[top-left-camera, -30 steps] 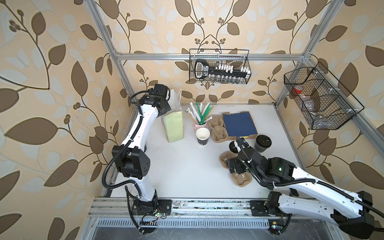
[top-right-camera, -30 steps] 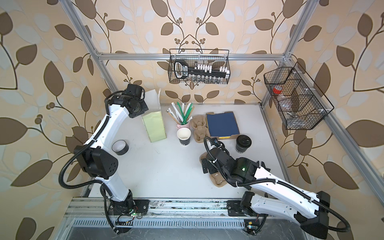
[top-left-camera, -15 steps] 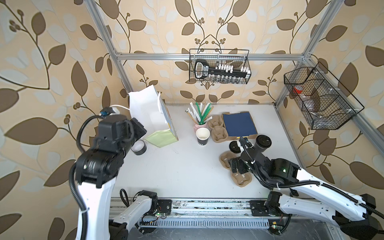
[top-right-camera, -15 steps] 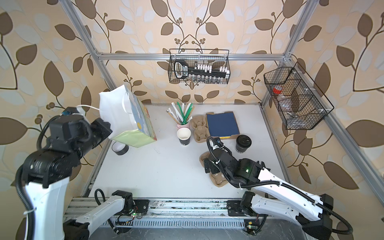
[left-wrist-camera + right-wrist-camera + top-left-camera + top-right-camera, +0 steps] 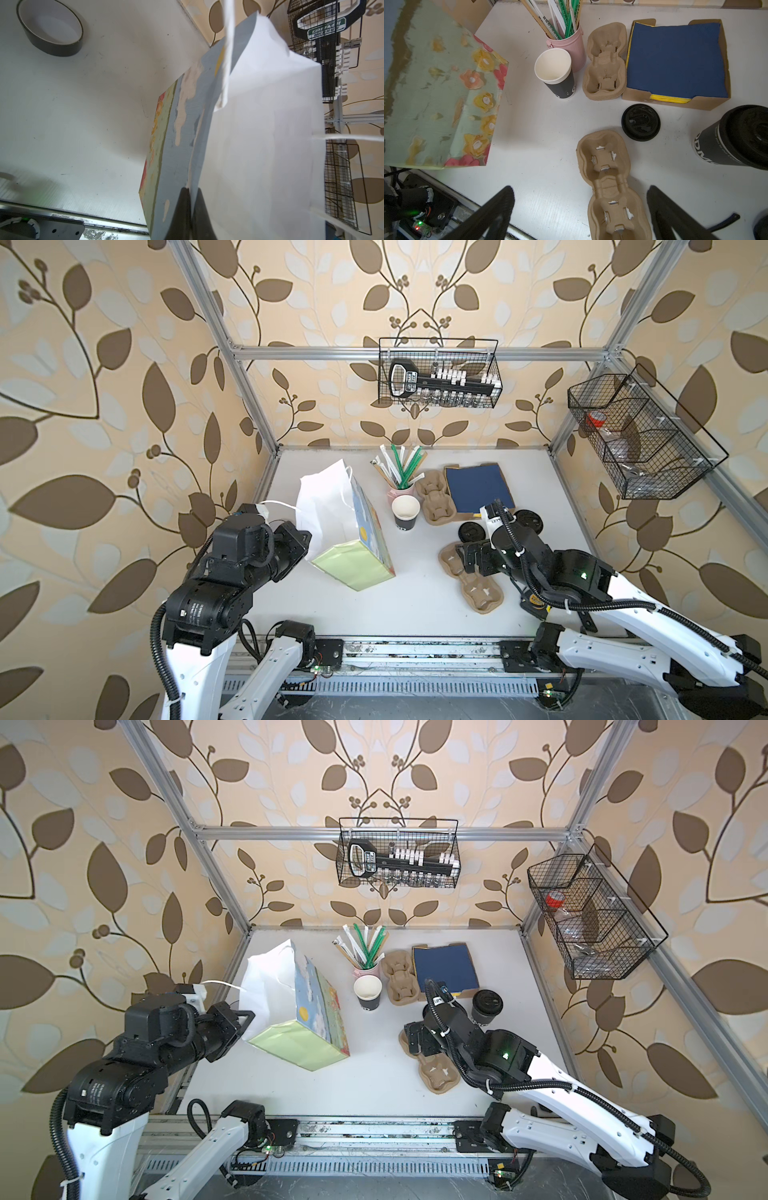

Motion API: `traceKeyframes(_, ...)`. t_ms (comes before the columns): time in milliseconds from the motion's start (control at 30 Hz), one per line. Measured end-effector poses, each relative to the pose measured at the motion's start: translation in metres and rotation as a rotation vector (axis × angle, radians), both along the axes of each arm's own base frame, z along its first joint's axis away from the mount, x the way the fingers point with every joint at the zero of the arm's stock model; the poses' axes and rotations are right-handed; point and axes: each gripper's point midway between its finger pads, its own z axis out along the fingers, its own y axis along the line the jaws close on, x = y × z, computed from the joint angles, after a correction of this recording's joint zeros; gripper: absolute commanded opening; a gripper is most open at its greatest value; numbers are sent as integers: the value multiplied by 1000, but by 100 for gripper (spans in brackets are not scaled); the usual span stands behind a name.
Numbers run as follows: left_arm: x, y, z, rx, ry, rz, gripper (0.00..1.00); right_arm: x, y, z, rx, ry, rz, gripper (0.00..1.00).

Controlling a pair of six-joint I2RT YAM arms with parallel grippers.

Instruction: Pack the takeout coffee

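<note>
Right now your left gripper (image 5: pixel 191 193) has its fingers pressed together on the white rim of the paper bag (image 5: pixel 353 568), a pinch on one wall at the mouth. The bag leans tipped over near the left edge of the table (image 5: pixel 415 614), with its green base turned toward the near edge. Whether the base touches the table I cannot tell.

Your right gripper (image 5: pixel 580 189) hovers with its fingers spread wide and nothing between them, high above the far end of a pulp cup carrier (image 5: pixel 604 164) that lies flat toward the near right corner.

The coffee cups are both upright and well apart from the bag. The lidded black cup (image 5: pixel 486 1006) stands toward the right edge, just beside the near corner of the napkin box (image 5: pixel 444 969). The open black cup (image 5: pixel 405 512) stands in the middle of the far half, just beside the pink cup of straws (image 5: pixel 401 489). A loose black lid (image 5: pixel 640 122) lies flat between the carrier and the box — neither gripper touches it.
</note>
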Motion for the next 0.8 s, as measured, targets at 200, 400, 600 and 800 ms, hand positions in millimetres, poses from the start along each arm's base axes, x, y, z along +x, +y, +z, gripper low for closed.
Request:
traceKeyframes(200,-7,-12,-3,-69,-1,-44,0,3,10,-4,-6,22,16,100)
traceKeyframes(400,-15,-18,-27,-73,57,-82,0,9,22,20,38,-5,32,100)
traceKeyframes(600,-27,-20,-64,-63,135,-105,0,14,29,30,50,-19,40,100)
traceKeyframes(800,-31,-23,-82,-58,189,-123,0,18,35,32,47,-19,51,100)
